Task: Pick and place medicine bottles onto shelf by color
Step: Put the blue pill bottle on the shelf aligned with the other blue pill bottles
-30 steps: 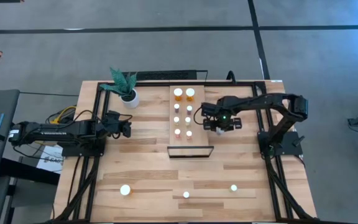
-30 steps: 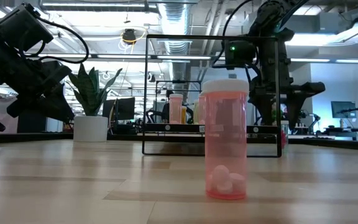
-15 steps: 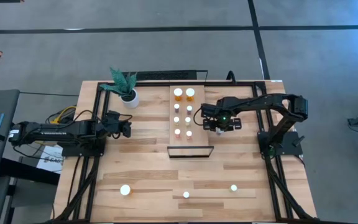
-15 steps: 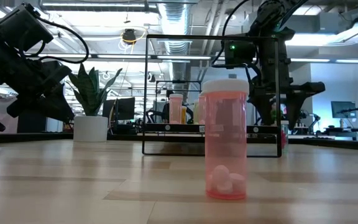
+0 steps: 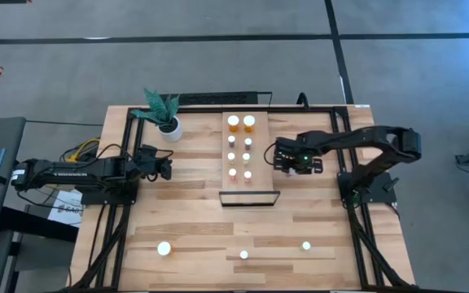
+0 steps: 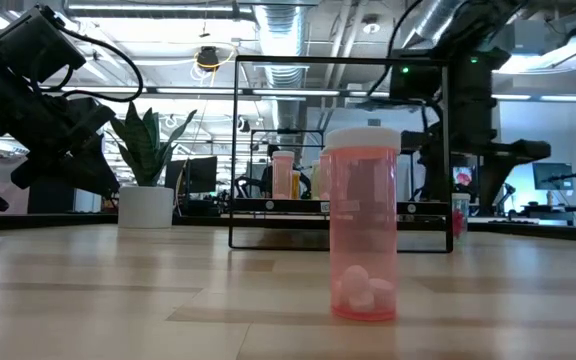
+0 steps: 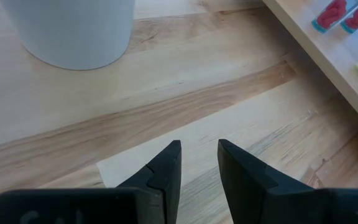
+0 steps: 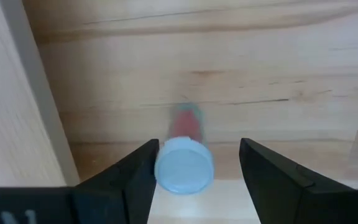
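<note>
1. The right gripper [image 5: 282, 155] has been drawn back from the shelf [image 5: 260, 155]; it is seen partly open, holding nothing.
2. A red-tinted bottle [image 8: 184, 163] stands between its fingers on the table, beside the shelf, apparently released or not yet grasped.
3. Farther off, the left gripper [image 7: 199, 163] waits, narrowly open and empty.

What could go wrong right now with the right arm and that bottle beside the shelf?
The right gripper is open with a small bottle hard against one of its fingers, so closing off-centre could tip it. The shelf edge runs close by, so a swing might clip it or the bottles already there.
</note>
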`<action>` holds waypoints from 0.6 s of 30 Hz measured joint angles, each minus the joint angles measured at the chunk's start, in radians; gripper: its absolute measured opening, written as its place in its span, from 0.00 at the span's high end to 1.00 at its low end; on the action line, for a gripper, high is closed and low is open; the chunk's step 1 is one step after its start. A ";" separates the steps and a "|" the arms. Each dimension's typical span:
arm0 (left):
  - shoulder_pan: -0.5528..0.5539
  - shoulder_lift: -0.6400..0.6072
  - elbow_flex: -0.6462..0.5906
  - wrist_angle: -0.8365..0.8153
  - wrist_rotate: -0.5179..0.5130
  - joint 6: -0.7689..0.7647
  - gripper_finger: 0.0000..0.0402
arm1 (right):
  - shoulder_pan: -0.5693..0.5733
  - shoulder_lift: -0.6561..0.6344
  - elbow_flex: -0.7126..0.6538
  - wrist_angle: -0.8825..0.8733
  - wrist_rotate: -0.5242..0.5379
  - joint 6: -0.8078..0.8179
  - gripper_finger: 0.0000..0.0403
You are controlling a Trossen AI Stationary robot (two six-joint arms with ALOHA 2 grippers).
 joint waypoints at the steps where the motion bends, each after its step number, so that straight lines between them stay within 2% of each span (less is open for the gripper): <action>1: 0.000 0.000 0.000 0.000 0.000 0.000 0.77 | 0.000 -0.011 -0.006 0.002 0.000 0.002 0.39; 12: 0.000 0.000 0.000 0.000 0.000 0.000 0.77 | -0.016 0.027 -0.009 0.033 0.008 -0.033 0.40; 18: 0.000 0.000 0.000 0.000 0.000 0.000 0.77 | -0.015 0.028 -0.009 0.058 0.003 -0.037 0.46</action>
